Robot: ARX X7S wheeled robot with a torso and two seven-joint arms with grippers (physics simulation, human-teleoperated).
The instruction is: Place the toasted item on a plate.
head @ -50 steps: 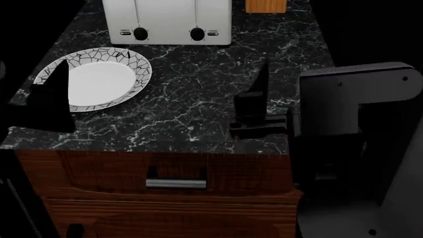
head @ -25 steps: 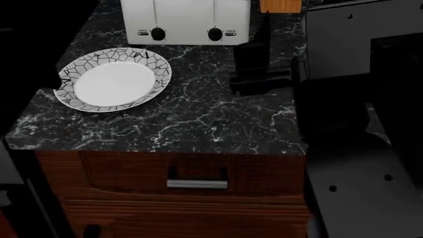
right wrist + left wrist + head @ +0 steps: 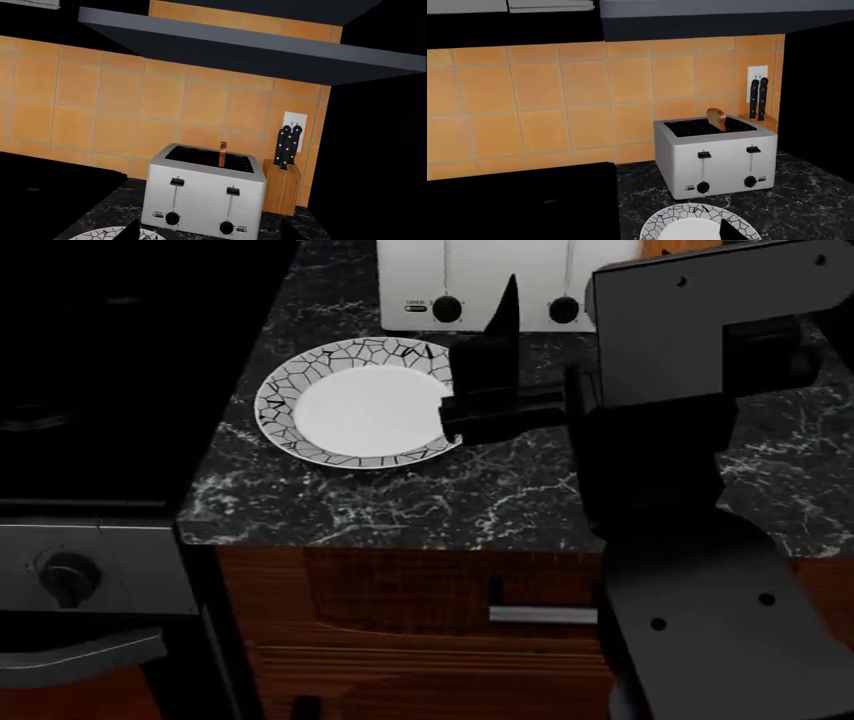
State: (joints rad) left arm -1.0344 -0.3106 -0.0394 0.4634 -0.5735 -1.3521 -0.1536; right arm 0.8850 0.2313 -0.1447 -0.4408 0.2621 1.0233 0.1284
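The toasted item (image 3: pixel 716 120) stands upright in a slot of the white toaster (image 3: pixel 714 155); the right wrist view shows it edge-on (image 3: pixel 223 153). The head view cuts it off. The plate (image 3: pixel 287 390) lies on the black marble counter in front of the toaster, with nothing on it. My right gripper (image 3: pixel 212 232) is open, level with the toaster's front; one finger (image 3: pixel 507 315) rises beside the plate's right rim. My left gripper (image 3: pixel 640 236) hovers left of the plate (image 3: pixel 660 227). One fingertip (image 3: pixel 730 232) shows far off centre, so it is open; the other is lost against black.
A wooden knife block (image 3: pixel 281 185) stands right of the toaster against the tiled wall. A black stove (image 3: pixel 120 370) with a knob (image 3: pixel 67 575) adjoins the counter's left end. A dark hood (image 3: pixel 253 55) hangs overhead. Below the counter edge is a drawer handle (image 3: pixel 541 615).
The head view has shifted left, so counter and plate slid right and the stove appeared. My right gripper moved from the counter's front towards the toaster. The left gripper left the head view.
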